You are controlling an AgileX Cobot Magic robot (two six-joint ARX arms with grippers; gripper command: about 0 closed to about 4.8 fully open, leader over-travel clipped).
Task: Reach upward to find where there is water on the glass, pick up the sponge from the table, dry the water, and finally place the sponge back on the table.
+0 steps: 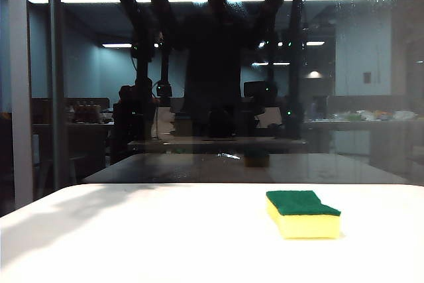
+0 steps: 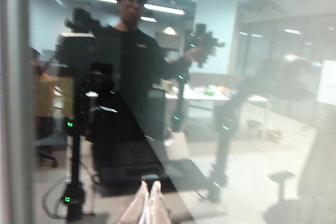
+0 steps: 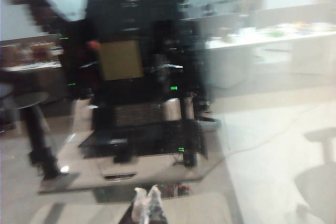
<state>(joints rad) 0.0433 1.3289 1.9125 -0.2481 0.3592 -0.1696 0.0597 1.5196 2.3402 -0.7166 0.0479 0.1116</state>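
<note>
Sponge point(image 1: 303, 215), yellow foam block with green scouring top, at two o'clock on white table point(image 1: 132, 236): probably light, squashy, best pinched across long sides; left gripper point(image 2: 148, 192) and right gripper point(image 3: 146, 195) closed, empty, facing dark glass point(image 1: 199, 97).

Counting what's sitting here: one sponge point(image 1: 303, 214) lying on one table point(image 1: 132, 236), one glass point(image 1: 371, 84) pane standing behind, and two grippers (left point(image 2: 148, 195), right point(image 3: 147, 196)) both showing pinched fingertips.
</note>
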